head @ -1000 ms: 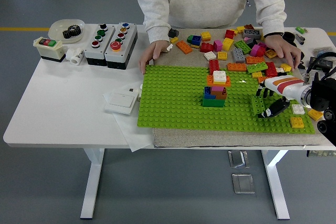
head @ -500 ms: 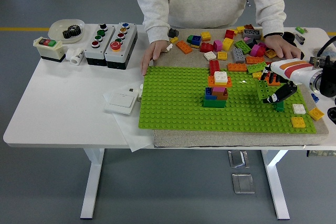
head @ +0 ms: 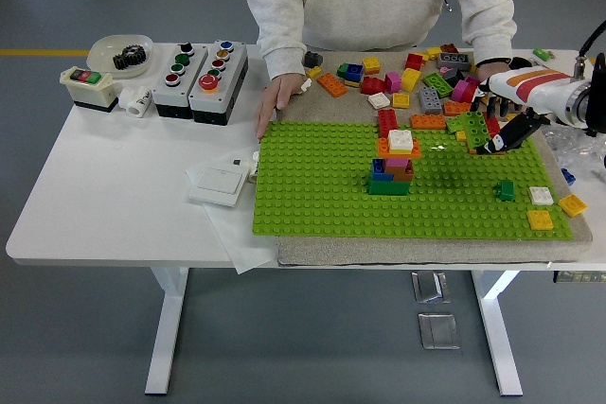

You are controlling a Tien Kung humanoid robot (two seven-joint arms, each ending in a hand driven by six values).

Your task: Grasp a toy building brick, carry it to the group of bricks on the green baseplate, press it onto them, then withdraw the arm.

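Observation:
My right hand [head: 496,139] hangs over the far right part of the green baseplate [head: 322,196], its black fingers [head: 512,132] shut on a light green brick [head: 472,127]. That brick is held off the plate, to the right of the brick group [head: 390,163]. The group stands near the plate's middle: a green base, then blue, orange and pink bricks, with a white brick on an orange one on top. A red brick [head: 386,120] stands just behind it. My left arm is out of the picture.
A person stands at the far side with one hand [head: 275,96] on the plate's far left corner. Loose bricks [head: 426,78] lie along the far right. A small dark green brick [head: 507,190], a white one [head: 541,195] and yellow ones [head: 539,219] sit front right. Button boxes [head: 204,68] stand far left.
My right hand has lifted the light green brick from the plate's front right and carried it up and toward the far side. The small dark green brick now shows uncovered.

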